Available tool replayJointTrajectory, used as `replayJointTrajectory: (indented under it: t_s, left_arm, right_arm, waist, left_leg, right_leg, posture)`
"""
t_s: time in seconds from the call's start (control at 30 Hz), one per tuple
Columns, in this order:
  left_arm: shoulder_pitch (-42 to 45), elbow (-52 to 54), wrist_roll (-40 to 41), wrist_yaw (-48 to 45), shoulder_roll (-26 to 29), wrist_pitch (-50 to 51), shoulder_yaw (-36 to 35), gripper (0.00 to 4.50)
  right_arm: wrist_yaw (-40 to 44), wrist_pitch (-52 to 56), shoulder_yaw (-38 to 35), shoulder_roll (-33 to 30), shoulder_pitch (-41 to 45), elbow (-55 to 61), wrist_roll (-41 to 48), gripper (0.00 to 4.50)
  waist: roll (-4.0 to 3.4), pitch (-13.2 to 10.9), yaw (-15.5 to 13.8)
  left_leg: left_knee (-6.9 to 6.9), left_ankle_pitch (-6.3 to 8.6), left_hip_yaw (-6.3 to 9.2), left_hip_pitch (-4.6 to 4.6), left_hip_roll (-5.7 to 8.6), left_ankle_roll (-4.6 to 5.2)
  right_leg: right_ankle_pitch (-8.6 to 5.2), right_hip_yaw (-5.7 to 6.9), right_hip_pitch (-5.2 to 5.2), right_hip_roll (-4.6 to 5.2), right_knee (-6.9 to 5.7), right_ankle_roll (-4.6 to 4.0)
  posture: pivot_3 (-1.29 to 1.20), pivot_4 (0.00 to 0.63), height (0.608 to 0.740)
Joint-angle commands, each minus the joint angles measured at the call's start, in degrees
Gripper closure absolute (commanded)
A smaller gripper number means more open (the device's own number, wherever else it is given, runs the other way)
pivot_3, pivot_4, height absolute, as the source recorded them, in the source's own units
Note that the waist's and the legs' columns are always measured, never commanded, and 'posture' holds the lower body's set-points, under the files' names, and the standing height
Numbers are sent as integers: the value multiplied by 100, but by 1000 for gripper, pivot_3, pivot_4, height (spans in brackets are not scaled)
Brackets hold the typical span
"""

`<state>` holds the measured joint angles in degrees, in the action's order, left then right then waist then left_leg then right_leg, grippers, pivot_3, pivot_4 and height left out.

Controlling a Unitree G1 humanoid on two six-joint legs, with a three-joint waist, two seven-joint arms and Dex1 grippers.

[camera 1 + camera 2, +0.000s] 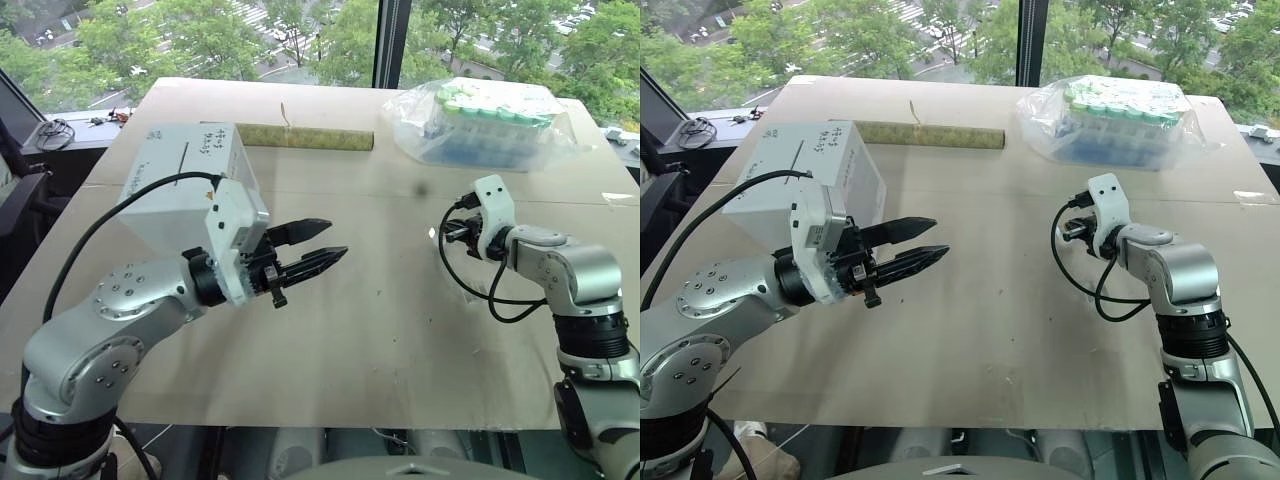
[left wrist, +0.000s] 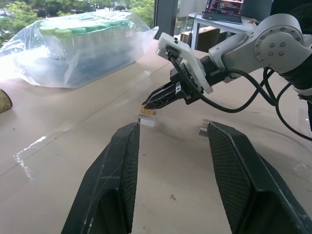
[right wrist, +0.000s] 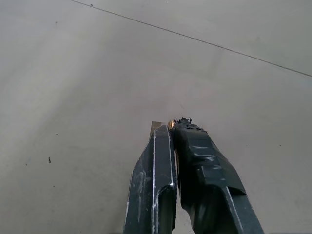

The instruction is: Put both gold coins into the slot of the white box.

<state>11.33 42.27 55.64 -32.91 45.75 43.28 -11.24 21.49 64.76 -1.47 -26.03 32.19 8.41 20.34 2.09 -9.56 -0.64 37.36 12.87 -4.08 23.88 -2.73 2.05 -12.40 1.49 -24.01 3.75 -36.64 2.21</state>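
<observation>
While the right gripper [image 2: 147, 104] pinches a gold coin [image 3: 170, 124] at its closed fingertips, low over the table [image 1: 400, 340] well to the right of the white box [image 1: 185, 185], the left gripper [image 1: 320, 246] hangs just beside the box's right face, jaws half spread and empty. The slot [image 1: 182, 158] lies on top of the box. A bag of tubes [image 1: 490, 122] sits far right of it.

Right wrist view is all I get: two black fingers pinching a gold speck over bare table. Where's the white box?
Observer: The white box stands across the table, on the robot's left side.
Operator: Anything under the fingers?
Observer: A small clear plastic piece lies on the table just below the pinched gold coin.
Operator: And the other arm?
Observer: The left arm's fingers hover open in front of the box, holding nothing.
</observation>
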Motion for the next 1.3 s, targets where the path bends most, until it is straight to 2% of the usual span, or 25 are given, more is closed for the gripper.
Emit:
replayJointTrajectory:
  t_s: [0.03, 0.23, 0.5, 0.53, 0.57, 0.67, 1.0, 1.07, 1.3]
  left_arm:
    - [-3, 38, 44, -31, -93, -162, -89, 2296]
    - [146, -272, 274, 1, -321, -142, -160, 2296]
    - [228, -383, 160, -132, -334, -154, -84, 2296]
    - [230, -386, 151, -145, -328, -154, -85, 2296]
    - [228, -387, 139, -164, -318, -158, -86, 2296]
    - [236, -376, 94, -192, -315, -159, -63, 2296]
    - [238, -330, -16, -232, -320, -156, -10, 2296]
    - [236, -314, -23, -230, -320, -146, -11, 2296]
    - [232, -276, -36, -219, -290, -123, -17, 2296]
  right_arm:
    - [140, -47, -424, -101, 58, 216, 208, 4288]
    - [326, -148, -726, -236, -25, 422, 449, 4288]
    - [395, -91, -624, -327, -165, 551, 528, 4288]
    - [379, -76, -637, -329, -183, 572, 541, 3775]
    - [349, -45, -626, -340, -198, 595, 532, 3567]
    - [238, 108, -582, -296, -223, 622, 519, 2316]
    - [136, 94, -397, -217, -272, 605, 453, 2316]
    - [133, 41, -342, -211, -281, 564, 420, 2701]
    - [144, -125, -244, -196, -255, 425, 321, 2701]
  waist:
    - [-3, -2, -2]
    - [-7, -4, -6]
    - [-7, -5, 1]
    - [-7, -5, 0]
    - [-7, -5, 0]
    - [-7, -5, -1]
    - [-7, -5, -1]
    - [-7, -5, -1]
    - [-7, -5, -1]
  left_leg:
    - [-1, 0, 0, 0, 0, 0]
    - [-3, 0, 0, 2, 0, 0]
    - [-4, 0, 0, 2, 0, 0]
    - [-4, 0, 0, 2, 0, 0]
    - [-4, 0, 0, 2, 0, 0]
    - [-4, 0, 0, 2, 0, 0]
    - [-4, 0, 0, 2, 0, 0]
    - [-4, 0, 1, 2, 0, 0]
    - [-4, 0, 1, 2, 0, 0]
  right_leg:
    - [0, 0, 0, 0, 1, 0]
    - [0, 1, 0, 0, 5, 0]
    - [0, 0, 0, -1, 5, 1]
    - [0, 0, 0, -1, 5, 1]
    - [0, 0, 0, -1, 5, 1]
    - [0, 1, 0, -1, 5, 1]
    - [0, 0, 0, -1, 6, 1]
    - [0, 1, 0, -1, 6, 1]
    - [0, 0, 0, -1, 6, 1]
  posture:
    - [0, 150, 740]
    - [0, 150, 740]
    - [0, 150, 740]
    - [0, 150, 740]
    - [0, 150, 740]
    - [0, 150, 740]
    - [0, 150, 740]
    - [0, 150, 740]
    - [0, 150, 740]
